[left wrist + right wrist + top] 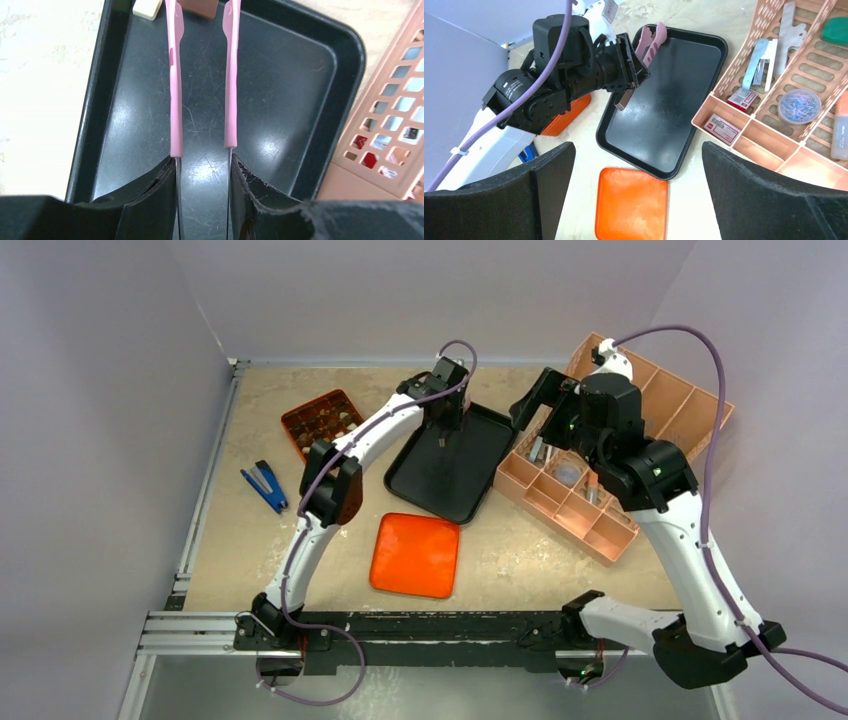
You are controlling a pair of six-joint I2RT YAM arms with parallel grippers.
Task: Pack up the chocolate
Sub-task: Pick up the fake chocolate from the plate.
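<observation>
Two pieces of chocolate show at the top edge of the left wrist view, at the far end of the black tray [300, 100]: a cream one [146, 8] and a brown one [200, 7]. More chocolate fills the orange compartmented box [322, 423]. My left gripper [202, 165] is over the tray, shut on pink tweezers [176, 90]. The tweezers' arms stand apart, with the brown piece between them near the tips. My right gripper [638, 150] hangs open and empty above the tray's right edge.
A pink organiser [620, 450] with stationery sits right of the tray, close to my right arm. A blue tool [265, 486] lies on the table at the left. The orange lid [415, 554] lies flat in front of the tray.
</observation>
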